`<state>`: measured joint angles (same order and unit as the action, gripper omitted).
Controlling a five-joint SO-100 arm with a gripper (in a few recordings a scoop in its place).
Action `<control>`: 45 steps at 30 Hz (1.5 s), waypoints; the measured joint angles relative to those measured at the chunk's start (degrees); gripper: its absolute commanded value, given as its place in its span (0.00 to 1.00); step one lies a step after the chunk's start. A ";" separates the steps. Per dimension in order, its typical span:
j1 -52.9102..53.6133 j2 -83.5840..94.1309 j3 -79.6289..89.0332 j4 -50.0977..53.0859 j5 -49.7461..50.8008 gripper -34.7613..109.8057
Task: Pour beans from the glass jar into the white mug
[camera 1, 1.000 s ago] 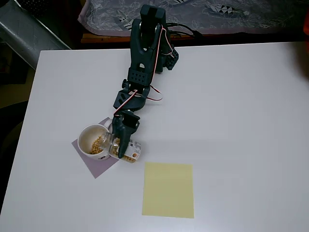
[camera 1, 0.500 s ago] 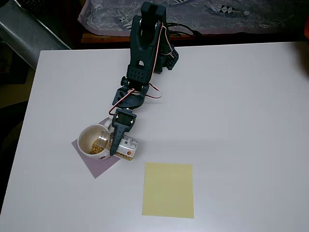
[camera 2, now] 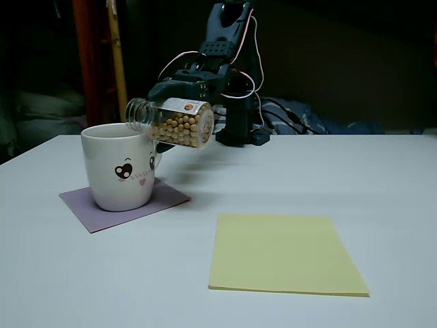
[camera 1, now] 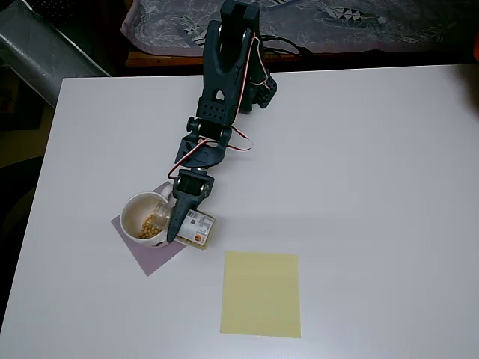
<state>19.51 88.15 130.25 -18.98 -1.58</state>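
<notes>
1. Overhead view: the gripper (camera 1: 185,217) was clamped across the glass jar (camera 1: 196,228), its fingers closed on the body just behind the neck. That grip left the mouth free to reach over the rim of the white mug (camera 1: 132,208). A shallow heap of beans (camera 1: 152,225) lay inside the mug, so pouring was, by my reading, under way but far from done.
2. Overhead view, room: the mug stood on a small purple mat (camera 1: 150,258) near the left side of the white table (camera 1: 374,187). A yellow sheet (camera 1: 261,293) lay flat to the lower right, apart from the mat. Bare table stretched wide to the right, while the left edge sat much nearer the mug.
3. Fixed view: the jar (camera 2: 177,123) was held nearly on its side, mouth pointing left and raised slightly, just above the mug's rim (camera 2: 117,130). Most beans (camera 2: 181,128) were packed toward the base end, with the neck looking clear. A downward tilt would probably be needed to move them.
4. Fixed view, room: the mug's handle faced the arm, under the jar. Open tabletop lay in front, with the yellow sheet (camera 2: 283,253) clear of any swing.
</notes>
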 measured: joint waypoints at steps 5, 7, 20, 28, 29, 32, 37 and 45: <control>0.00 0.00 -1.32 1.93 2.02 0.24; 0.09 0.00 -1.76 2.64 3.25 0.24; 1.58 -2.81 -5.54 3.69 12.22 0.24; 2.90 -3.08 -7.29 6.06 16.08 0.24; 2.90 -3.08 -7.38 6.24 16.52 0.24; 2.90 -2.81 -7.38 6.24 17.23 0.24; 2.90 -2.72 -7.38 6.24 18.63 0.24; 2.90 -2.72 -7.38 6.24 18.98 0.24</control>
<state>22.41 85.43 122.87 -12.74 17.40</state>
